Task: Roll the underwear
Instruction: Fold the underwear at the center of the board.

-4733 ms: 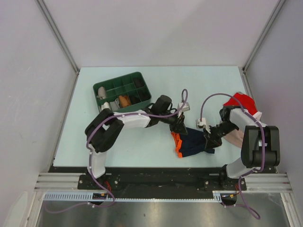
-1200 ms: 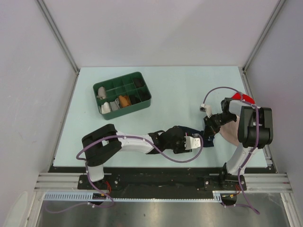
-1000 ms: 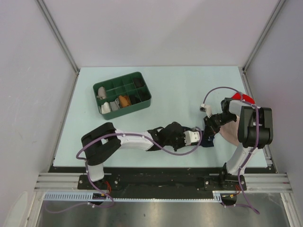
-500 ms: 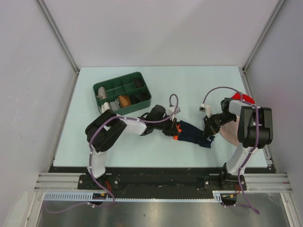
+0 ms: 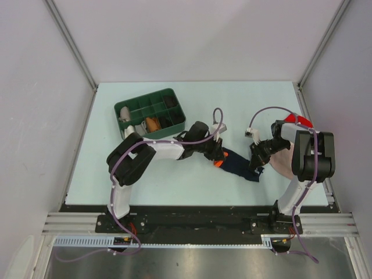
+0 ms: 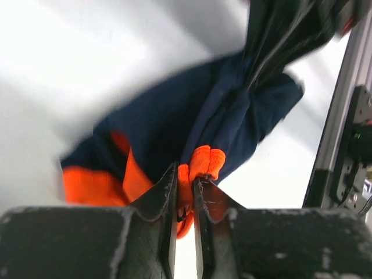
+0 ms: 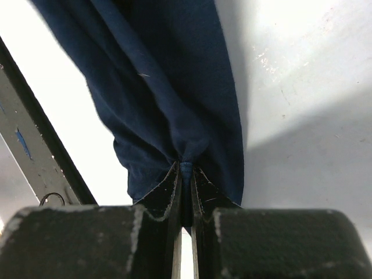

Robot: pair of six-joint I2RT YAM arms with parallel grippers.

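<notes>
The underwear is navy blue, plain along the stretch between the two end effectors. Its bright orange trim is bunched at the left end effector, whose fingers are matte black with grey scuffs. At the right end effector, also black, the pinched fabric is solid navy. The tabletop under both is pale mint. Just behind the right end effector are a red cloth and a beige-pink cloth. Beyond the left end effector is a dark green tray. The arms are white and black, with purple cables.
</notes>
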